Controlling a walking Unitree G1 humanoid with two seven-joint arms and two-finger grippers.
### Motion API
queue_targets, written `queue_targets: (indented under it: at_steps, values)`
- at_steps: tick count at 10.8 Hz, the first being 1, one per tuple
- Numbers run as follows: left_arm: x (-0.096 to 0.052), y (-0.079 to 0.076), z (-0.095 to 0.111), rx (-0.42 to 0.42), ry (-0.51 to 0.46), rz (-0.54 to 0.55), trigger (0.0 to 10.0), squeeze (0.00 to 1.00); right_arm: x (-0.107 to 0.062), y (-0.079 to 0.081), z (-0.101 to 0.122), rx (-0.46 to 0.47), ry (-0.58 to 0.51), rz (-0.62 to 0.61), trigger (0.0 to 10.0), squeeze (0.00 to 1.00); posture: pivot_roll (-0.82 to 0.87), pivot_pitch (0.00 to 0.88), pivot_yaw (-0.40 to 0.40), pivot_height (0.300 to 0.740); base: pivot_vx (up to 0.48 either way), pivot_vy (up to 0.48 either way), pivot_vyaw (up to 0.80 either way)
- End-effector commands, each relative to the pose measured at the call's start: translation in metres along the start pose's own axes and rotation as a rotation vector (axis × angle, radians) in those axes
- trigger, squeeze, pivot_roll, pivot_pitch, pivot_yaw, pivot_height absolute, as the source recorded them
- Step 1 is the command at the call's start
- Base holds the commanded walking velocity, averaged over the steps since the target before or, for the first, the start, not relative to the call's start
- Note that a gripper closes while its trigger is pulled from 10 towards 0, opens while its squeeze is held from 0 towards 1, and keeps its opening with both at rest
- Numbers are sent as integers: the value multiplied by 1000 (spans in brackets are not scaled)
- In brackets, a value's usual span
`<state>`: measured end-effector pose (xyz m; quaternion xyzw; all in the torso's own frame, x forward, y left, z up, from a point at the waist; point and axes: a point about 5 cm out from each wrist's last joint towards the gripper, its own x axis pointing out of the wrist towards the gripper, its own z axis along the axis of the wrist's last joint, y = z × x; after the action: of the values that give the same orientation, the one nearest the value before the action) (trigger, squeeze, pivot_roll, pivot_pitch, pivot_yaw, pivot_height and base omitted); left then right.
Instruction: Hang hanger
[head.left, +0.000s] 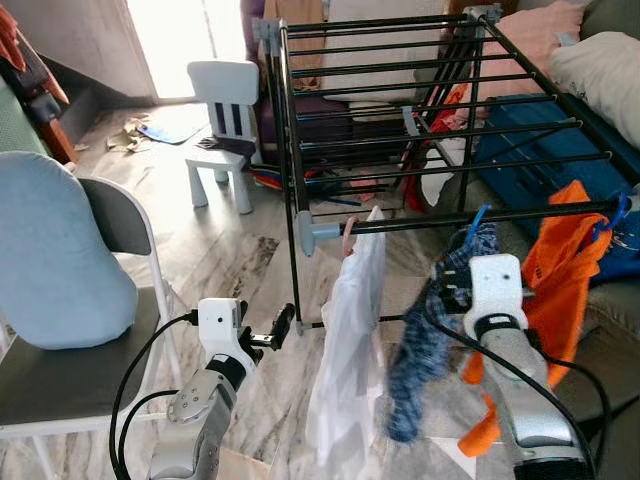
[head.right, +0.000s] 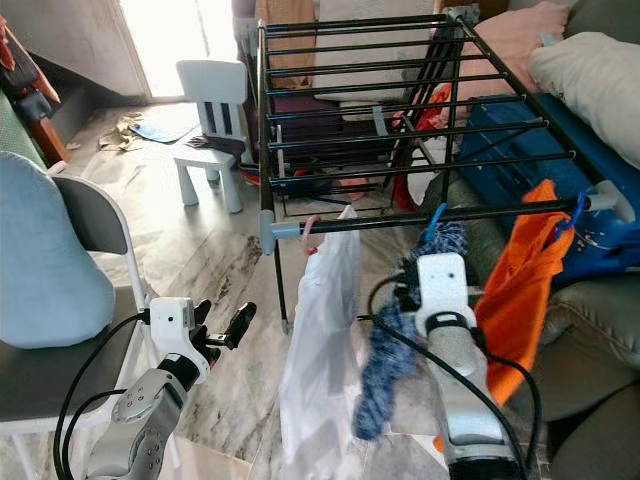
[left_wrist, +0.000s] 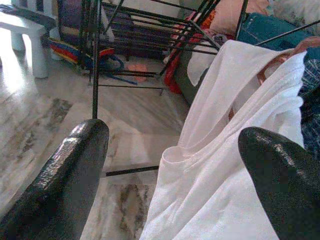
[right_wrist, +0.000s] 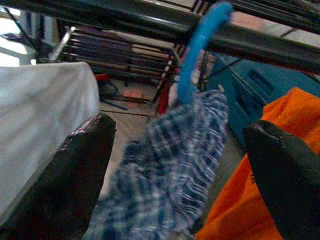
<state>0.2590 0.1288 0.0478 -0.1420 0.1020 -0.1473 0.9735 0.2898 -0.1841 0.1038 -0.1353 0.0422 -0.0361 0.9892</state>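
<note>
A black drying rack (head.left: 400, 100) stands ahead of me. From its front rail (head.left: 420, 223) hang a white garment (head.left: 350, 330) on a pink hanger (head.left: 347, 232), a blue checked garment (head.left: 420, 350) on a blue hanger (right_wrist: 197, 55), and an orange garment (head.left: 560, 270). The blue hook sits over the rail. My right gripper (right_wrist: 177, 127) is open just below that hook, a finger either side of the checked cloth without touching it. My left gripper (head.right: 222, 322) is open and holds nothing, low and to the left of the white garment (left_wrist: 225, 150).
A white child's chair (head.left: 225, 110) stands at the back left. A folding chair with a light blue cushion (head.left: 50, 260) is close on my left. A sofa with pillows (head.left: 605, 65) and a blue box (head.left: 540, 150) lie right of the rack. The floor is marble.
</note>
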Motion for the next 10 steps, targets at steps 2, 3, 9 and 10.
queue_targets:
  at_steps: [2,3,9,10]
  values:
    - [2,1,3,17,-2,10,10000,0,-3,7,-6,42,46,21,10000,0,-232,0,36,740,0,0,0]
    - [1,1,2,16,1,10,10000,0,-6,1,-23,39,148,-26,10000,0,-233,0,34,740,0,0,0]
    - [4,0,1,19,13,3,10000,0,14,7,-46,132,324,45,1333,0,-232,0,38,740,0,0,0]
    - [4,0,1,20,12,7,10000,0,20,3,-43,132,313,33,0,0,-230,0,35,740,0,0,0]
